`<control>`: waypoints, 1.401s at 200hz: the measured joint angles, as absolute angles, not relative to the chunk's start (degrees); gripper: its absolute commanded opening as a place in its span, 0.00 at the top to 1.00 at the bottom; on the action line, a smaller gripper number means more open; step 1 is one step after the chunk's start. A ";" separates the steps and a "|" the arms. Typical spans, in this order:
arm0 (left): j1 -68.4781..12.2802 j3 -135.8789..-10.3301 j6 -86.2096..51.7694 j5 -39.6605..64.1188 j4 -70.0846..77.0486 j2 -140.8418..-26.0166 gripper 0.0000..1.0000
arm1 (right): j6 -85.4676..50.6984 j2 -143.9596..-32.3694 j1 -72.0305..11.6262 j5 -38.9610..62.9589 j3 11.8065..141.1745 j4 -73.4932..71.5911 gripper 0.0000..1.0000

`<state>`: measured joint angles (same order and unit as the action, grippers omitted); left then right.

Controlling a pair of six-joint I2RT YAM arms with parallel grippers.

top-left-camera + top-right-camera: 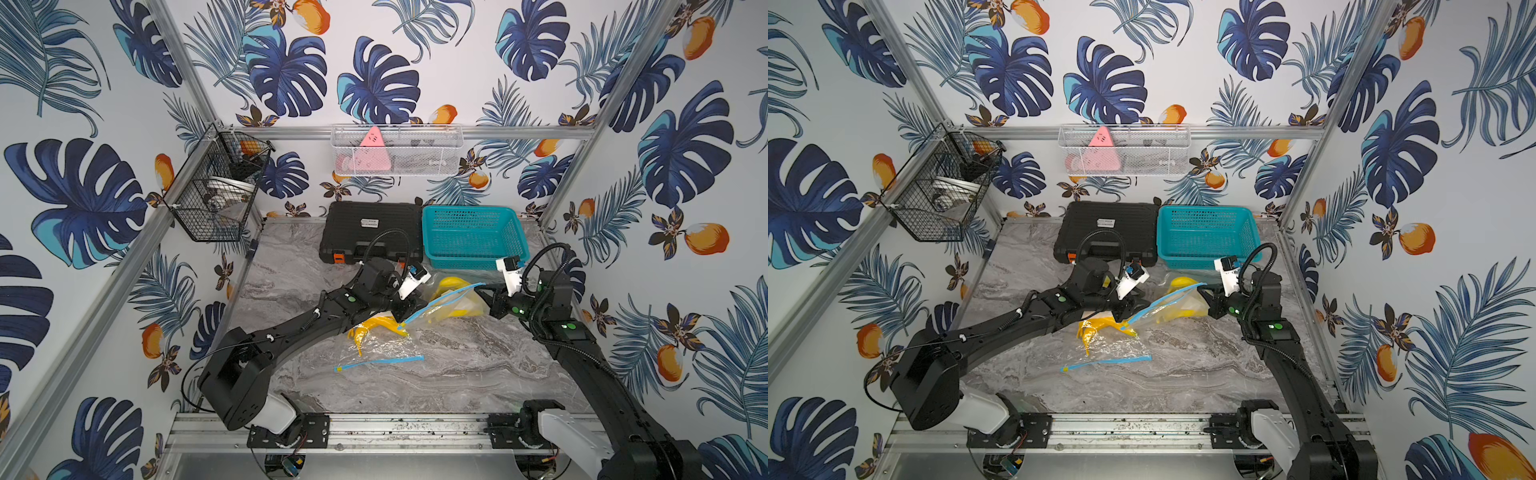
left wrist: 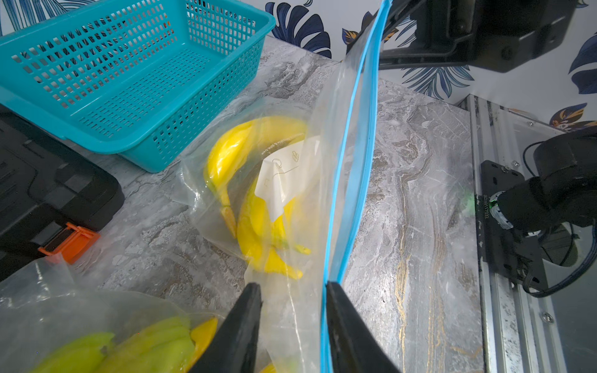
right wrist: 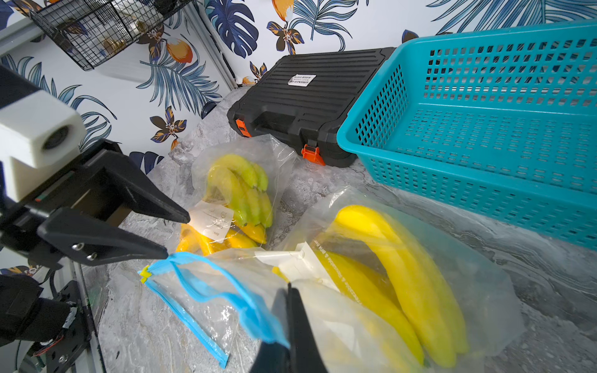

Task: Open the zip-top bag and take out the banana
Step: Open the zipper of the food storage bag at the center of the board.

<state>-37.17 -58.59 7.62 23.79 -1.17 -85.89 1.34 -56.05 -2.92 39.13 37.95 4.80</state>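
A clear zip-top bag [image 1: 440, 305] [image 1: 1163, 307] with a blue zip strip [image 2: 352, 161] [image 3: 206, 281] hangs stretched between my two grippers. Yellow bananas [image 1: 455, 284] [image 2: 226, 155] [image 3: 403, 268] lie inside it beside a white label. My right gripper [image 1: 482, 289] [image 3: 288, 287] is shut on the bag's zip edge at its right end. My left gripper [image 1: 409, 311] [image 2: 292, 285] [image 3: 177, 235] is at the bag's other end, jaws apart. Bag film lies loose between its fingers and the zip runs along one finger. The zip's two tracks bow apart near the yellow slider [image 3: 144, 274].
A second clear bag [image 1: 374, 345] of green and yellow bananas [image 3: 242, 193] lies on the marble table under my left arm. A teal basket [image 1: 473, 237] and a black case [image 1: 370, 230] stand at the back. Wire baskets hang on the walls.
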 measured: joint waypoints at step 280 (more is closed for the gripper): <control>-42.11 -55.83 8.21 18.72 -10.59 -83.81 1.00 | -2.72 -53.67 -3.88 28.62 42.85 16.23 0.40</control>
<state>-42.11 -55.83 8.21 18.72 -10.59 -83.81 -2.72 -53.67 -3.88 28.62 42.85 16.23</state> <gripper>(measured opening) 0.085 0.528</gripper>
